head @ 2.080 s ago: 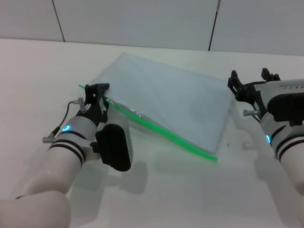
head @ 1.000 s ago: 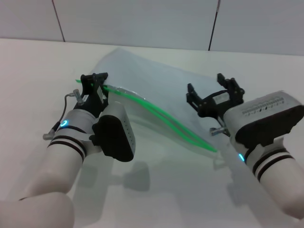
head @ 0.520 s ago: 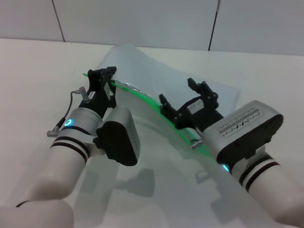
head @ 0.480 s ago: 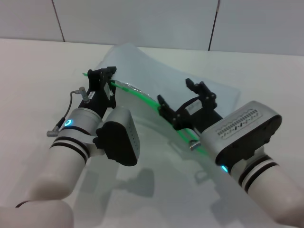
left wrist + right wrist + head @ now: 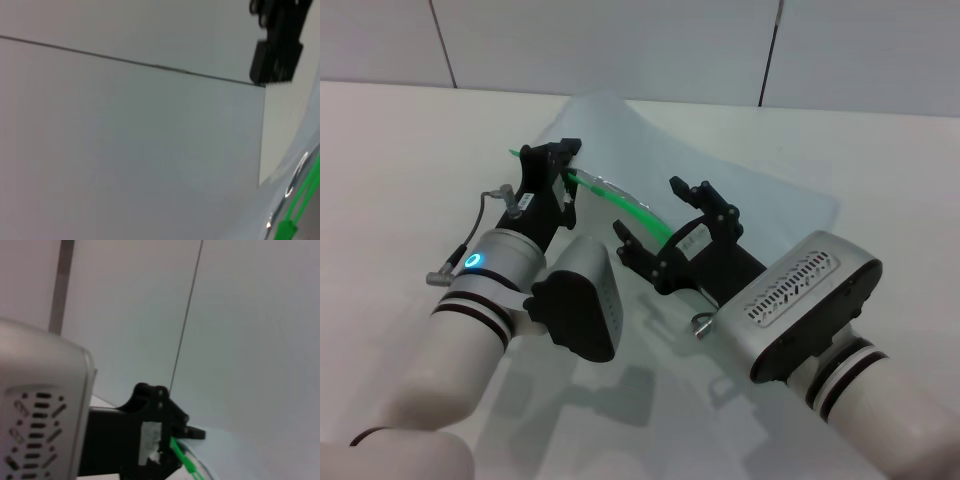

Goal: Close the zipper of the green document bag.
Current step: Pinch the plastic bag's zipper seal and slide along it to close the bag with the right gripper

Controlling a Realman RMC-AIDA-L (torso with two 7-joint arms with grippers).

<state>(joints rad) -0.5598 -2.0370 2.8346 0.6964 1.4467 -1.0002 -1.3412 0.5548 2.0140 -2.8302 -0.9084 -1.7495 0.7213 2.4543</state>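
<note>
Right gripper: my right gripper (image 5: 668, 226) has swung in from the table's right side over the last couple of seconds and now straddles the zipper (image 5: 638, 211) part-way along it, fingers spread apart, one on each side of the green strip, not yet pinching it.

Left gripper: my left gripper (image 5: 555, 172) stays clamped on the zipper's left end, and it has carried that end a little higher and farther from me than before. The right wrist view shows the green tab (image 5: 181, 456) poking out of those closed jaws.

Bag: the green document bag (image 5: 760, 215) lies toward the table's far edge, its near long side lifted and bowed between my two arms; its right part rests flat on the table (image 5: 390, 150).

What the change means: I judge the reach is done and the grasp is next. One hand anchors the end, the other is placed to close on the strip or its slider. I cannot see the slider clearly, so I cannot say how much is zipped.

Zipper axis: the strip runs from the far left, at my left gripper, toward the near right, vanishing behind my right arm.

Bag heading: the green edge is the long side facing me.
</note>
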